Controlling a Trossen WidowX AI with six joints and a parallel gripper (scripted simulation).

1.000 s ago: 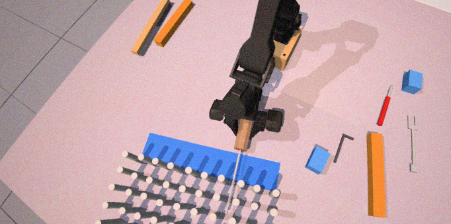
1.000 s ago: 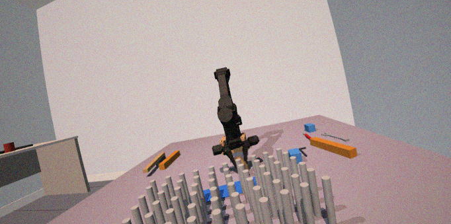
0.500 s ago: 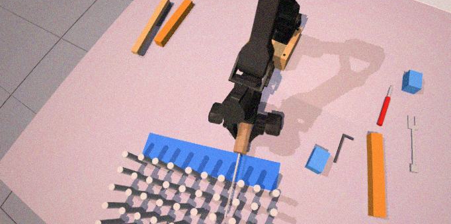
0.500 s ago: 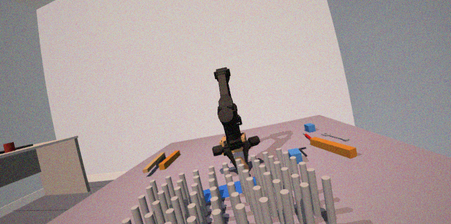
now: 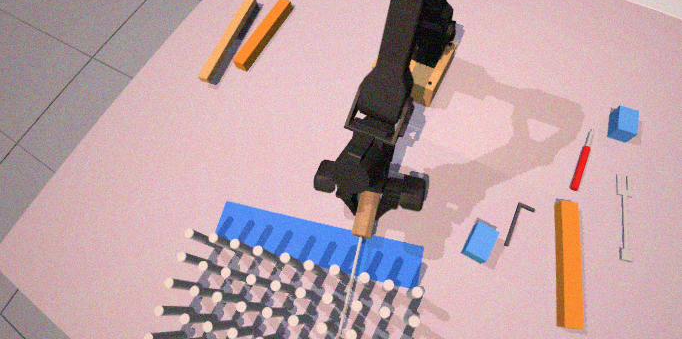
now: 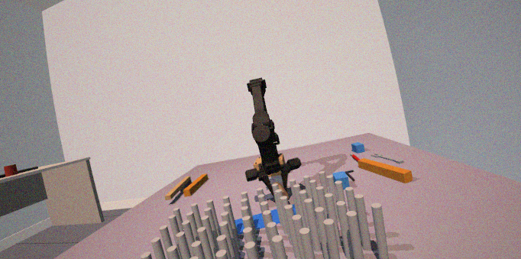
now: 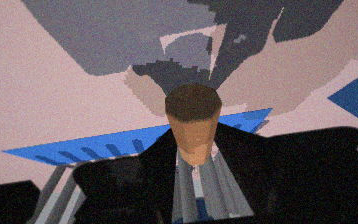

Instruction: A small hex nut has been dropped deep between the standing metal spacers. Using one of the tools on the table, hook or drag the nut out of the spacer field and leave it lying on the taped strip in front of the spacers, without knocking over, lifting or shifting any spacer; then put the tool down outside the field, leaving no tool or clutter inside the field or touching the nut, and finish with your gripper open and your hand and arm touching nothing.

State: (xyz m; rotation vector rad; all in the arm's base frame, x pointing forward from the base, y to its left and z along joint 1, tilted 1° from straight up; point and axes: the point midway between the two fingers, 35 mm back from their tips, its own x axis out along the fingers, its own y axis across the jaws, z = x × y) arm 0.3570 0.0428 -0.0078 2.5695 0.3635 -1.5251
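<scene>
My gripper (image 5: pixel 368 213) (image 7: pixel 192 127) is shut on the wooden handle (image 5: pixel 366 220) (image 7: pixel 193 132) of a long thin tool. The handle slopes down toward the spacers. Its thin metal shaft (image 5: pixel 353 275) passes over the blue taped strip (image 5: pixel 300 227) (image 6: pixel 260 221) (image 7: pixel 150 134) and in among the spacers (image 5: pixel 182 285) (image 6: pixel 378 229). The spacers in view stand upright in rows. The shaft's far end is out of view in the top view and hidden elsewhere. I cannot see the nut in any view. No nut shows on the visible part of the strip.
To the right lie a blue block (image 5: pixel 480 241) (image 6: pixel 340 180), a black hex key (image 5: pixel 513 225), an orange bar (image 5: pixel 570 265) (image 6: pixel 383 170), a red-handled tool (image 5: pixel 580 167), a thin forked tool (image 5: pixel 623 215) and another blue block (image 5: pixel 623 124). Two bars (image 5: pixel 227 40) (image 5: pixel 265 32) lie at the upper left.
</scene>
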